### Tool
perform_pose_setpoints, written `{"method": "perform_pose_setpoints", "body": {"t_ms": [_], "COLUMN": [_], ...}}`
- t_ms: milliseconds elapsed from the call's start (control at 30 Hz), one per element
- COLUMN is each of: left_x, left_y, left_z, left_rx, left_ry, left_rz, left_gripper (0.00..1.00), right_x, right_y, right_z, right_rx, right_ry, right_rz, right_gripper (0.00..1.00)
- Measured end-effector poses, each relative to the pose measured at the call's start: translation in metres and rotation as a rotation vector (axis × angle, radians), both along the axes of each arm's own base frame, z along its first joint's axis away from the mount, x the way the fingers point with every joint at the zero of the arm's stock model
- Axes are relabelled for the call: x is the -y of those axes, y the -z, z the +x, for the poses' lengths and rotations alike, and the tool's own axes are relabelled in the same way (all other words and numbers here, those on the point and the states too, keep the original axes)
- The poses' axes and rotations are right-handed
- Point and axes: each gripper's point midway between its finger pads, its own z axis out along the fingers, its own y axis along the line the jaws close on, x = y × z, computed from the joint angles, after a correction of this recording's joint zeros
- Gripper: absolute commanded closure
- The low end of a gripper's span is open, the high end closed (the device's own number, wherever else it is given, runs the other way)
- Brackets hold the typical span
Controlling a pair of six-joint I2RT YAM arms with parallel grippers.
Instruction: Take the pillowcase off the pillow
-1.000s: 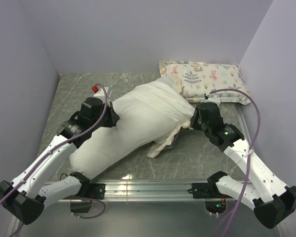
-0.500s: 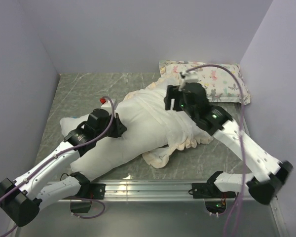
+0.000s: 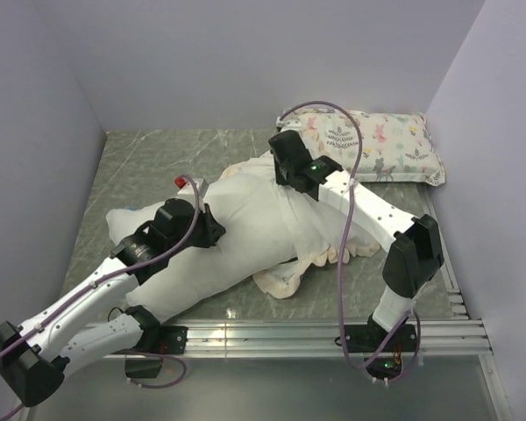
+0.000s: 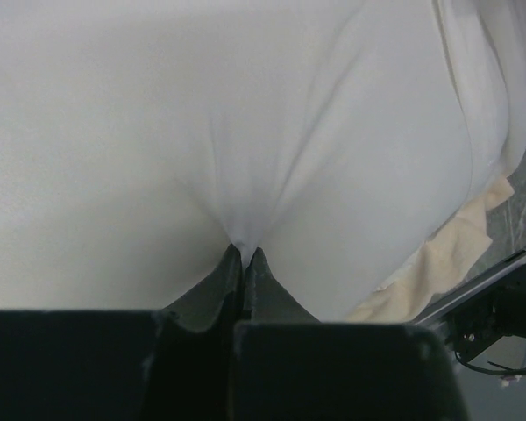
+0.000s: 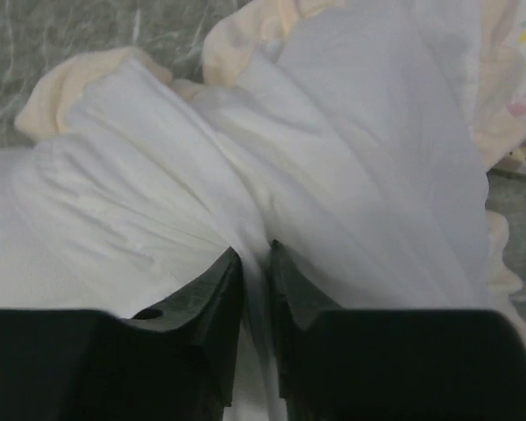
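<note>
The pillow is large, plain white and lies slantwise across the middle of the table. Its far right end is still inside the pillowcase, which is turned white side out and bunched, with its cream ruffle showing along the edges. My left gripper is shut on a pinch of the smooth pillow fabric, as its wrist view shows. My right gripper is at the far end, shut on a fold of the pillowcase, as its wrist view shows. The dark grey outside is hidden.
A small animal-print pillow lies at the back right, close behind my right arm. A small red thing is fixed to the camera on my left gripper. The grey marble table is walled on three sides. A metal rail runs along the front.
My right arm swung from the pillow's right side up and over to its far end and is now shut on the pillowcase there. The case has bunched up. My left gripper shifted slightly nearer.
</note>
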Motion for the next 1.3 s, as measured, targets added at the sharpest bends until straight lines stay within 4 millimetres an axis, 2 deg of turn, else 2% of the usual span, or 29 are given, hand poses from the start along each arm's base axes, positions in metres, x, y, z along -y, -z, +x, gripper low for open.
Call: {"method": "perform_pose_setpoints", "body": {"t_ms": [33,67,100,200,300,400,533,667,767,800,867,900,1000,1033,1100,1167,1233,1300], "left_x": [0.0,-0.001,-0.002,-0.005,-0.009,-0.011,-0.017,-0.027,-0.032,-0.032,-0.032,-0.032,-0.031,-0.03,-0.029,-0.03,-0.034,-0.038], "left_y": [-0.002,-0.004,-0.006,-0.011,-0.017,-0.024,-0.029,-0.041,-0.055,-0.057,-0.059,-0.058,-0.048,-0.044,-0.037,-0.03,-0.028,-0.029], "left_z": [-0.001,-0.003,-0.006,-0.013,-0.019,-0.023,-0.026,-0.023,-0.017,-0.013,-0.001,0.006,0.023,0.027,0.038,0.05,0.061,0.072], "left_rx": [0.002,0.001,-0.001,-0.001,0.0,0.002,-0.002,0.009,0.026,0.025,0.019,0.014,-0.007,-0.014,-0.029,-0.039,-0.046,-0.046], "left_ry": [-0.002,-0.001,-0.003,-0.002,-0.009,-0.017,-0.047,-0.107,-0.139,-0.148,-0.164,-0.174,-0.188,-0.188,-0.193,-0.202,-0.217,-0.231], "left_rz": [-0.005,-0.009,-0.015,-0.027,-0.047,-0.066,-0.071,-0.063,-0.049,-0.042,-0.023,-0.012,0.027,0.039,0.064,0.072,0.059,0.039], "left_gripper": [0.99,0.99,0.99,0.99,1.0,0.99,1.0,0.99,1.0,1.0,1.0,0.99,0.99,1.0,0.99,0.99,0.99,0.99], "right_x": [0.006,0.016,0.026,0.078,0.123,0.148,0.161,0.162,0.167,0.168,0.17,0.171,0.166,0.158,0.126,0.094,0.067,0.051], "right_y": [-0.002,-0.002,-0.002,0.002,0.011,0.024,0.033,0.035,0.025,0.02,0.006,-0.001,-0.026,-0.036,-0.056,-0.066,-0.065,-0.053], "right_z": [0.004,0.009,0.013,0.027,0.031,0.03,0.026,0.012,0.001,-0.002,-0.007,-0.011,-0.028,-0.035,-0.058,-0.086,-0.12,-0.146], "right_rx": [0.004,0.005,0.005,-0.013,-0.054,-0.121,-0.182,-0.213,-0.207,-0.196,-0.157,-0.133,-0.039,-0.003,0.065,0.104,0.109,0.099], "right_ry": [0.024,0.054,0.08,0.207,0.309,0.358,0.378,0.361,0.356,0.355,0.341,0.338,0.301,0.274,0.171,0.065,-0.04,-0.095], "right_rz": [0.006,0.016,0.023,0.05,0.078,0.137,0.206,0.288,0.332,0.343,0.368,0.373,0.345,0.33,0.329,0.344,0.351,0.338], "right_gripper": [0.97,1.0,1.0,1.0,1.0,1.0,1.0,1.0,0.98,0.91,0.7,0.51,0.34,0.32,0.27,0.26,0.23,0.22]}}
